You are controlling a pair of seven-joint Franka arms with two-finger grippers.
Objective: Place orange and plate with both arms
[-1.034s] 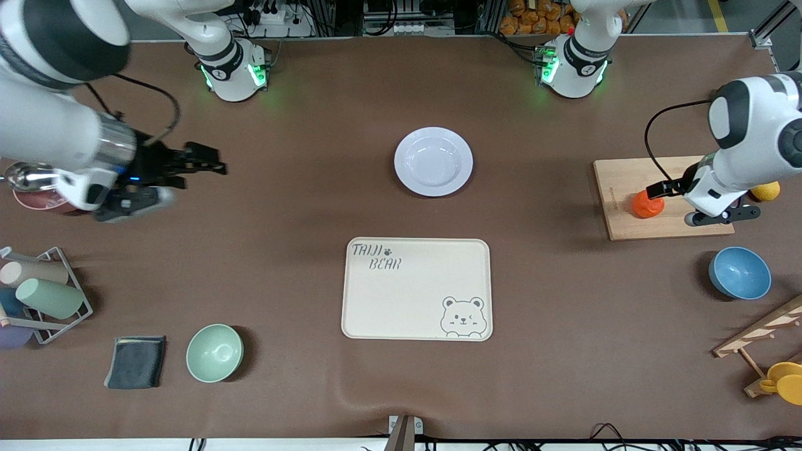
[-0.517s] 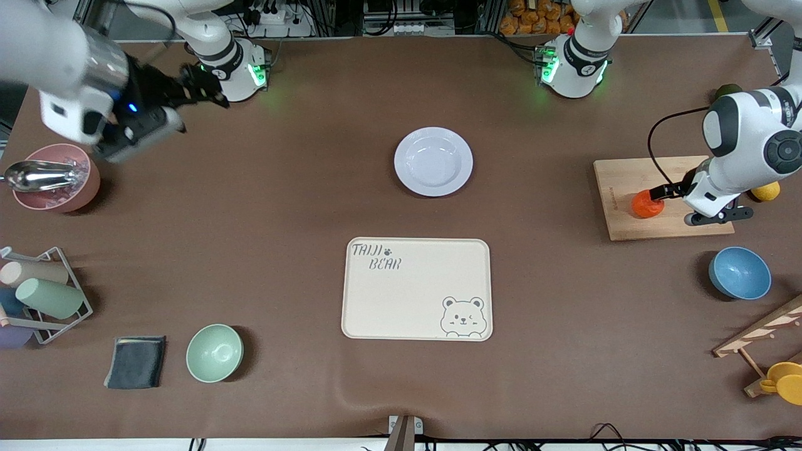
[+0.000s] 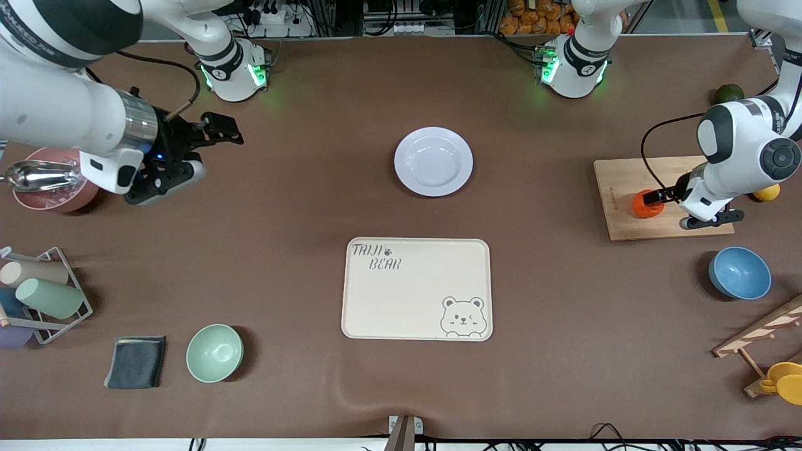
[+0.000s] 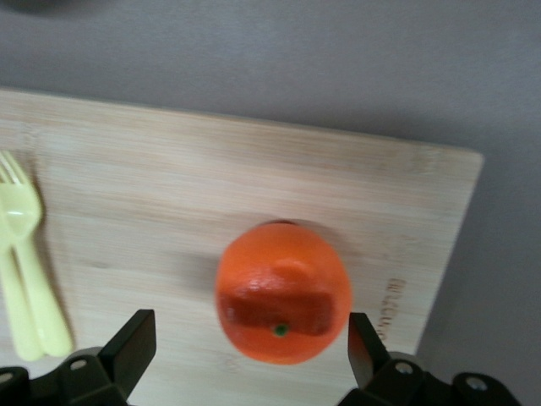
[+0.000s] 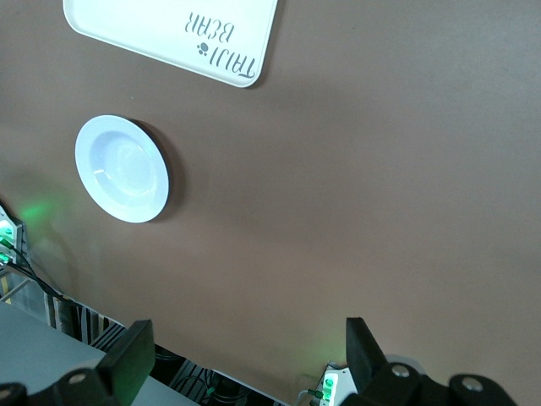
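Observation:
The orange (image 3: pixel 643 205) sits on a wooden cutting board (image 3: pixel 626 175) toward the left arm's end of the table. My left gripper (image 3: pixel 651 198) is open and low over it. In the left wrist view its fingertips (image 4: pixel 139 334) stand on either side of the orange (image 4: pixel 283 300), not touching it. The pale plate (image 3: pixel 432 161) lies alone on the table, farther from the front camera than the bear tray; it also shows in the right wrist view (image 5: pixel 122 169). My right gripper (image 3: pixel 224 130) is open and empty, over bare table beside the pink bowl.
The cream bear tray (image 3: pixel 416 288) lies mid-table. A lemon (image 3: pixel 765 191), a dark green fruit (image 3: pixel 727 94) and a blue bowl (image 3: pixel 739 272) are near the board. A pink bowl with a metal scoop (image 3: pixel 44 188), a cup rack (image 3: pixel 37 294), a grey cloth (image 3: pixel 136 361) and a green bowl (image 3: pixel 214 352) are at the right arm's end.
My right gripper swung toward its base and then back over the table, ending a little closer to the plate. My left gripper shifted slightly closer around the orange. The orange and plate have not moved.

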